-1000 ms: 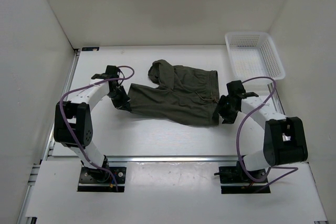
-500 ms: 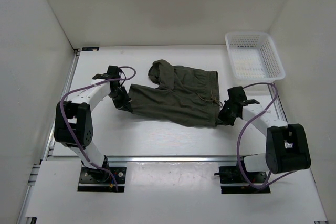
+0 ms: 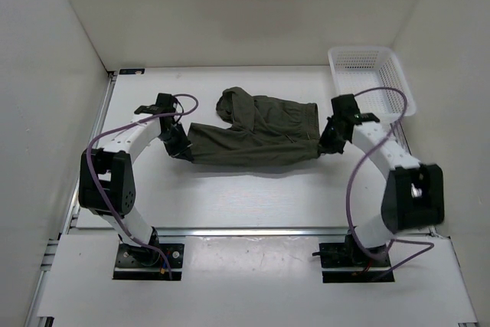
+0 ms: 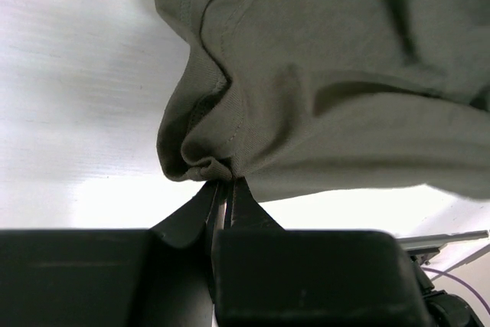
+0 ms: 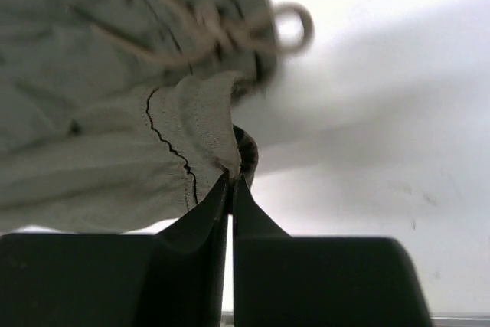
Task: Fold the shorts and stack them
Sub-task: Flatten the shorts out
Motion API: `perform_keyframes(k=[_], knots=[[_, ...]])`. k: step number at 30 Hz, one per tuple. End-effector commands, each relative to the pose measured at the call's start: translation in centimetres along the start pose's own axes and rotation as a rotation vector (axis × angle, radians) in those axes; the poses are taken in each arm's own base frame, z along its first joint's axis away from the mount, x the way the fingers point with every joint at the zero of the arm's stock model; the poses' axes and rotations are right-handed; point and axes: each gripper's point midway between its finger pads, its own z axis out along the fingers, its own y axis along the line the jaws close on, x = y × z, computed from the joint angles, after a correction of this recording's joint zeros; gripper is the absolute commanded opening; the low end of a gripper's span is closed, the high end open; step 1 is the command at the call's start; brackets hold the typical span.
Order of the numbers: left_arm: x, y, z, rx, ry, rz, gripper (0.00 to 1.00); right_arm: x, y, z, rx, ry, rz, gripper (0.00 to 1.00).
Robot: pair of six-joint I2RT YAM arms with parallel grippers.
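The dark olive-green shorts hang stretched between my two grippers over the middle of the table, near edge lifted. My left gripper is shut on the left leg hem, cloth bunched at its tips. My right gripper is shut on the waistband corner, pinched at its tips. The tan drawstring dangles above the right fingers. A crumpled fold of the shorts lies at the back left.
A white mesh basket stands at the back right corner, close behind my right arm. White walls enclose the table on three sides. Purple cables loop off both arms.
My right gripper closed on the waistband corner and carried it back and up toward the basket, pulling the shorts' near edge off the table. My left gripper kept its grip, barely moving.
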Motion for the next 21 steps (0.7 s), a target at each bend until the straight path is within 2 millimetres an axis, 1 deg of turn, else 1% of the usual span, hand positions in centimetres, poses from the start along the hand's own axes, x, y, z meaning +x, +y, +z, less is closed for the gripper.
perform_keyframes(k=[1, 2, 3, 5, 6, 7, 8, 10, 11, 12, 13, 14, 15, 16, 17, 18, 19, 20, 21], knots=[[-1.4, -0.7, -1.4, 0.009, -0.063, 0.030, 0.10, -3.3, 0.3, 2.0, 0.087, -0.001, -0.047, 0.01], [-1.4, -0.6, -1.1, 0.004, -0.056, 0.028, 0.10, -3.2, 0.1, 3.7, 0.116, 0.047, -0.056, 0.05], [-1.2, -0.8, -1.1, 0.005, -0.053, 0.037, 0.10, -3.5, 0.1, 4.3, 0.135, 0.056, -0.057, 0.08], [-1.1, -0.7, -0.8, -0.001, -0.044, 0.035, 0.10, -4.5, 0.7, 5.6, 0.140, 0.066, -0.066, 0.09], [-1.1, -0.7, -0.8, -0.001, -0.044, 0.035, 0.10, -4.6, 0.9, 6.0, 0.134, 0.073, -0.066, 0.12], [-1.1, -1.1, -0.9, 0.005, -0.049, 0.045, 0.10, -4.7, 1.2, 6.2, 0.123, 0.082, -0.065, 0.16], [-1.1, -1.1, -0.9, 0.005, -0.049, 0.046, 0.10, -4.7, 1.7, 6.4, 0.118, 0.081, -0.073, 0.25], [-1.1, -1.0, -0.6, 0.000, -0.041, 0.044, 0.10, -5.0, 2.1, 6.5, 0.097, 0.069, -0.073, 0.38], [-0.9, -1.3, -0.6, 0.001, -0.039, 0.053, 0.10, -5.3, 2.7, 6.1, 0.075, 0.056, -0.062, 0.43], [-1.1, -1.4, -0.6, 0.002, -0.040, 0.053, 0.10, -5.0, 2.8, 6.2, 0.052, 0.055, -0.061, 0.43], [-1.0, -1.3, -0.2, -0.004, -0.030, 0.051, 0.10, -5.1, 2.9, 5.9, 0.044, 0.042, -0.061, 0.43], [-1.2, -1.9, -0.4, 0.004, -0.038, 0.063, 0.10, -5.5, 3.2, 5.0, 0.027, 0.015, -0.062, 0.44], [-1.4, -2.0, -0.3, 0.004, -0.037, 0.063, 0.10, -5.4, 3.1, 4.9, 0.018, 0.001, -0.062, 0.44], [-1.0, -2.2, 0.1, -0.001, -0.025, 0.073, 0.10, -5.7, 3.6, 3.7, -0.014, -0.030, -0.064, 0.44], [-1.4, -2.4, -0.1, 0.006, -0.034, 0.075, 0.10, -5.6, 3.6, 3.2, -0.022, -0.043, -0.053, 0.44], [-1.1, -2.7, -0.1, 0.007, -0.031, 0.085, 0.10, -5.1, 3.2, 3.1, -0.022, -0.043, -0.053, 0.48], [-1.3, -2.8, 0.0, 0.007, -0.031, 0.085, 0.10, -5.3, 3.4, 2.0, -0.042, -0.073, -0.054, 0.50], [-1.3, -2.9, 0.0, 0.007, -0.031, 0.085, 0.10, -5.0, 3.3, 1.6, -0.045, -0.078, -0.054, 0.52], [-1.6, -3.1, -0.2, 0.013, -0.039, 0.078, 0.10, -4.1, 3.0, 1.7, -0.057, -0.066, -0.055, 0.58]])
